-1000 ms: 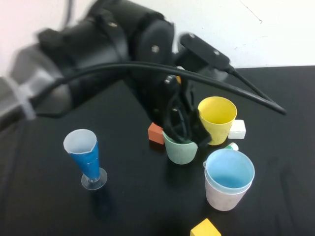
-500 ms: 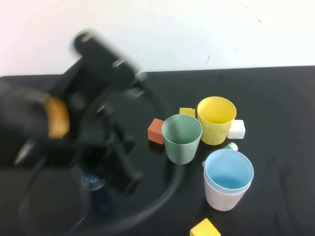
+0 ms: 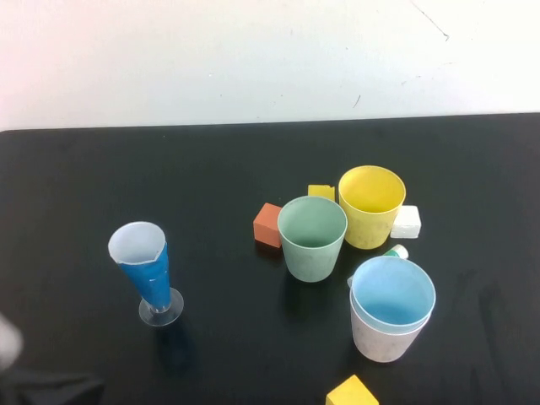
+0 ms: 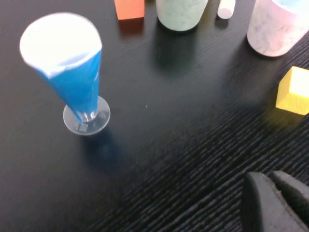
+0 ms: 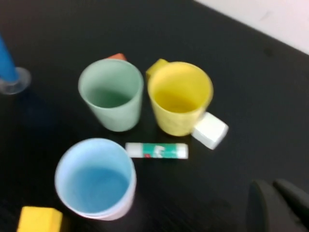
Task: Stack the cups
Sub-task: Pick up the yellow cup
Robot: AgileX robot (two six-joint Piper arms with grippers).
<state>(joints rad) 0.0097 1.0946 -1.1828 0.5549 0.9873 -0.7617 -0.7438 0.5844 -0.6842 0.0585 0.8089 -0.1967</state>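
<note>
Because the light blue cup (image 3: 393, 293) sits nested in the pink cup (image 3: 384, 340), little of the pink shows. Green cup (image 3: 312, 237) and yellow cup (image 3: 370, 205) stand upright beside them. Left gripper (image 4: 276, 202) and right gripper (image 5: 275, 205), both closed and empty, hang above the table (image 3: 211, 169).

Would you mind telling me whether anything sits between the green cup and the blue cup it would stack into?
Only the small glue stick lies on the table between the green cup and the blue cup. It is low, so a lifted cup would likely clear it. The left tool and right tool are shut and away from the cups.
</note>
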